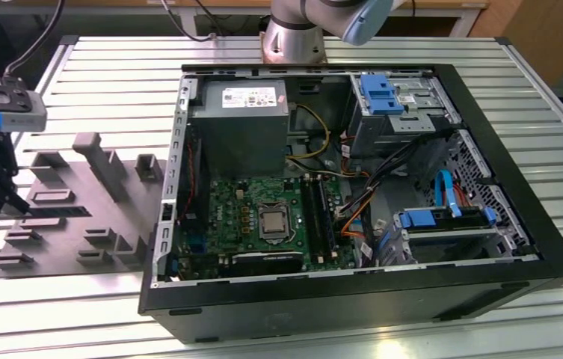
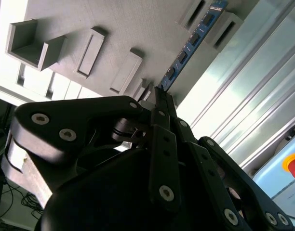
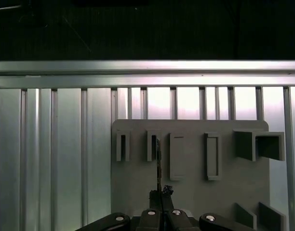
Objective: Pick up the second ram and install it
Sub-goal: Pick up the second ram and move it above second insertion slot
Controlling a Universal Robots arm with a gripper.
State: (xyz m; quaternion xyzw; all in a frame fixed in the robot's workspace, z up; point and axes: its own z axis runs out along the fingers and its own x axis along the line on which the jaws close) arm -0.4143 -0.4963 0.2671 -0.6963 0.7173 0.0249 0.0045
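The gripper [image 2: 160, 94] has its fingers clamped on one end of the second ram [image 2: 188, 45], far end between blocks of the grey tray [image 2: 113, 21]

A slatted metal table [image 1: 111, 60] carries two things. A pale grey tray [image 1: 62, 224] with upright blocks lies flat on the slats, right under the gripper [image 1: 2, 198]. An open black computer case [image 1: 361, 299] lies on its side just beside the tray, farther from the gripper.
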